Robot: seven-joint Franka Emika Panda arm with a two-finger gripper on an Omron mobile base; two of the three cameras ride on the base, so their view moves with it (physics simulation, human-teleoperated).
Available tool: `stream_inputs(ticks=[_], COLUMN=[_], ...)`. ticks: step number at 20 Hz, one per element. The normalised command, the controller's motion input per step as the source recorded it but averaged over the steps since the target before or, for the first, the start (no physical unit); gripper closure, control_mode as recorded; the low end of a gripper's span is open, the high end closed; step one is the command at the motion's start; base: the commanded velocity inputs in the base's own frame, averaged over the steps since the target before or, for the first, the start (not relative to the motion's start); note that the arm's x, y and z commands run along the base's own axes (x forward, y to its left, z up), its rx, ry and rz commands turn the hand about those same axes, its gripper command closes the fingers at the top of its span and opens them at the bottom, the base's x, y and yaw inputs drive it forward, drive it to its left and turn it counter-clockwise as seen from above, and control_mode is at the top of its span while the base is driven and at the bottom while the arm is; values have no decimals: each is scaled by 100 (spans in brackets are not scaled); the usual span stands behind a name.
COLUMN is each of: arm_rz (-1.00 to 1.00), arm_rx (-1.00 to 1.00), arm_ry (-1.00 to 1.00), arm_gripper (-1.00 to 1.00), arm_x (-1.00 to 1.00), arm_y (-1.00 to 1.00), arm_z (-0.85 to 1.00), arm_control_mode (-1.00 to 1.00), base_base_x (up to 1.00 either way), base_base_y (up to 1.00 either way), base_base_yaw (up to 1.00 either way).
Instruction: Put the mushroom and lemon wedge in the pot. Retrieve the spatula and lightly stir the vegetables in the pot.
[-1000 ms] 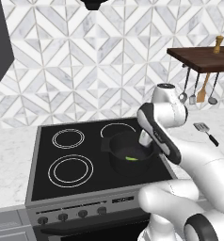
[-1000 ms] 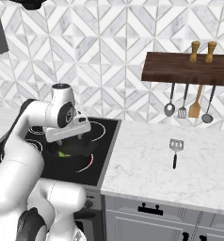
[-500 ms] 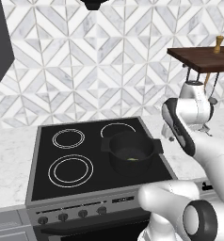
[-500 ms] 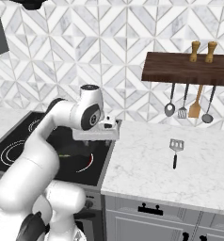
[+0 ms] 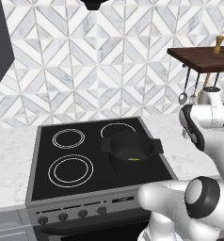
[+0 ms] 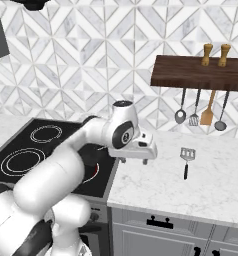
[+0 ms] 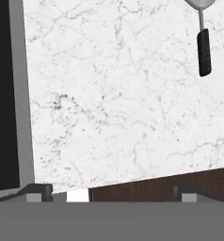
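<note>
White marble table [image 6: 156, 185] fills the right base view's lower right; on it we see the spatula [image 6: 186, 161]. Our hand [image 6: 136, 160] hovers mid-frame, wide, empty. The pot [image 5: 131, 152] sits on the stove [image 5: 48, 188].

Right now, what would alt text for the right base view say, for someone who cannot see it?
A white robot arm reaches over a marble counter with its gripper open and empty, partway between a black stove and a spatula lying flat on the counter. Four utensils hang under a dark wooden shelf on the tiled wall.
</note>
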Motion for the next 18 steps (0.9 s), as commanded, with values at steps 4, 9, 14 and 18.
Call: stream_inputs(ticks=[4, 9, 14, 18], arm_rz=[-13, -12, -3, 0], arm_rx=[-6, 0, 1, 0], arm_ry=[0, 6, 5, 3], arm_gripper=[-100, -100, -100, -100], arm_x=[51, 77, 37, 11], arm_y=[-100, -100, -50, -14], arm_z=[-40, -25, -3, 0], arm_control_mode=[-100, -100, -100, -100], base_base_x=[0, 0, 0, 0], base_base_y=[0, 0, 0, 0], base_base_yaw=[0, 0, 0, 0])
